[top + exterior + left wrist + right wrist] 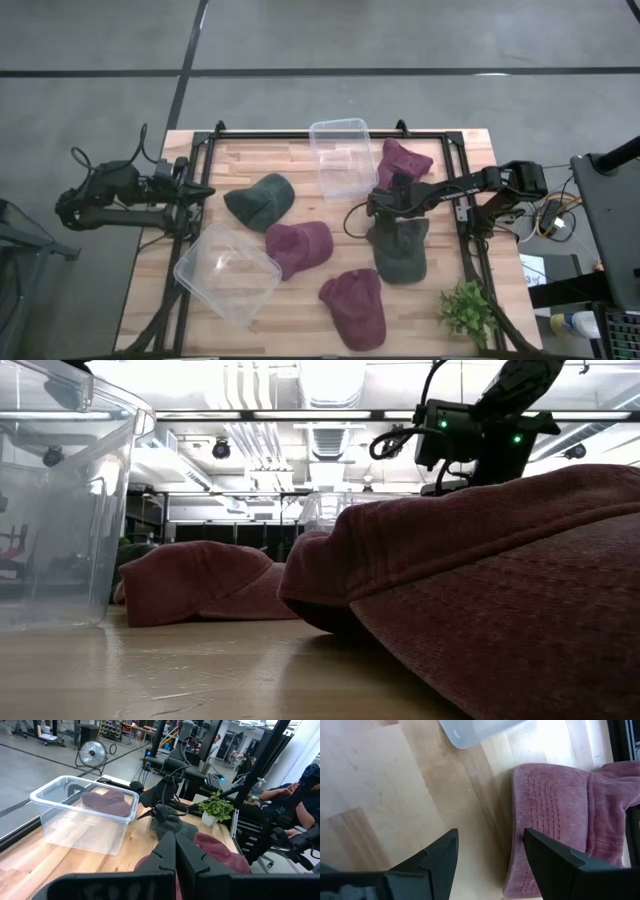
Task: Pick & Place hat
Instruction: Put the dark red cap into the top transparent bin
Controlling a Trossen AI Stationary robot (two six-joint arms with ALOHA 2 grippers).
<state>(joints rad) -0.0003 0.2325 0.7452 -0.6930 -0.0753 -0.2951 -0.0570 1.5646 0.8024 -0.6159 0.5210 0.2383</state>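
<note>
Five hats lie on the wooden table: a dark green hat [260, 200], a maroon hat [300, 246], a maroon hat [355, 305], a dark green hat [400, 248] and a maroon hat [402, 160] at the far right. My right gripper [378, 203] is open and empty, above the table between the far maroon hat [555, 815] and the right green hat. One finger stands over bare wood, the other over the edge of a maroon hat. My left gripper [205, 190] waits shut and empty at the table's left edge; its closed fingertips show in the left wrist view [175, 840].
A clear plastic container [340, 160] stands at the far middle, and another [228, 272] at the near left. A small green plant [468, 310] stands at the near right corner. A black frame [465, 230] runs around the table. A seated person [295, 800] is in the room beyond.
</note>
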